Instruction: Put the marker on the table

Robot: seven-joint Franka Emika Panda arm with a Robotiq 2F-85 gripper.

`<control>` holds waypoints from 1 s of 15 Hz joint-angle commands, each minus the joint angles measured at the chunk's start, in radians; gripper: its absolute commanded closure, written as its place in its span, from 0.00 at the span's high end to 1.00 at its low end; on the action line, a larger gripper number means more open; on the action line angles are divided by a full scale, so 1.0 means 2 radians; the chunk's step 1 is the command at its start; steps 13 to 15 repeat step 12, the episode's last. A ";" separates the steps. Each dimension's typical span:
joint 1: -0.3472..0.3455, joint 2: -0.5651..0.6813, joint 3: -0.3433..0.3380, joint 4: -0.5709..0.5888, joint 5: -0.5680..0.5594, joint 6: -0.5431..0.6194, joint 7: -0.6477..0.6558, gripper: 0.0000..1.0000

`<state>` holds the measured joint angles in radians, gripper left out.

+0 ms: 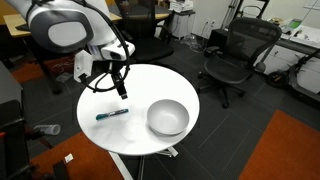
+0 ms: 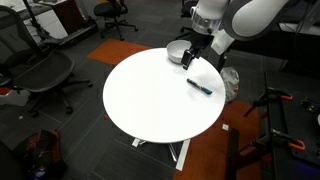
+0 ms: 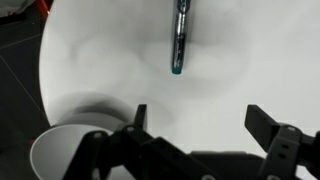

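The blue-teal marker lies flat on the round white table, left of the grey bowl. It also shows in an exterior view and at the top of the wrist view. My gripper hangs above the table, just behind the marker, with its fingers spread apart and nothing between them. In the wrist view the gripper is open over bare table top, and the bowl sits at the lower left.
Black office chairs stand around the table, and another chair shows in an exterior view. A light-wood desk is behind the arm. Dark and orange carpet surrounds the table's pedestal.
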<state>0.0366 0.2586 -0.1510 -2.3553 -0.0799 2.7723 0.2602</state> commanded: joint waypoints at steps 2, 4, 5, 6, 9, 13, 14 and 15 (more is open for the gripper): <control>-0.003 -0.077 -0.003 -0.025 -0.023 -0.048 0.008 1.00; -0.010 -0.097 0.005 -0.028 -0.015 -0.069 -0.002 1.00; -0.012 -0.105 0.008 -0.029 -0.015 -0.077 -0.003 1.00; -0.014 -0.112 0.010 -0.029 -0.013 -0.086 -0.005 1.00; -0.019 -0.086 0.014 -0.012 -0.011 -0.070 -0.001 1.00; -0.019 -0.081 0.015 -0.012 -0.012 -0.070 0.000 1.00; -0.019 -0.081 0.015 -0.012 -0.012 -0.070 0.000 1.00; -0.019 -0.081 0.015 -0.012 -0.012 -0.070 0.000 1.00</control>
